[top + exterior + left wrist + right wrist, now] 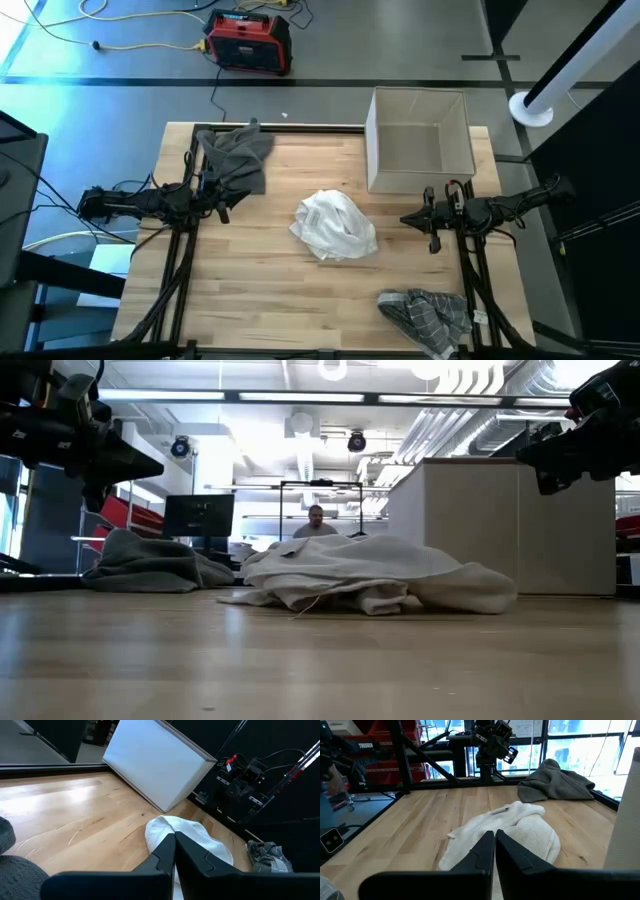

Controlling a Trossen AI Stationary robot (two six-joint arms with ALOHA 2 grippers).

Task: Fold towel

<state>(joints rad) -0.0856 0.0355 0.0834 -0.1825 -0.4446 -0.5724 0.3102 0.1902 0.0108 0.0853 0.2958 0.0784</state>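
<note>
I see the white towel crumpled mid-table, just in front of the box; the left gripper and right gripper hover either side of it, fingers pressed together, empty (probably poised to grasp); a grey cloth and striped cloth lie well apart from it, blocking nothing.

A white towel lies crumpled in a loose, rumpled heap, unfolded, near the middle of the tabletop. It sits just in front of the open white box, apart from it.
</note>
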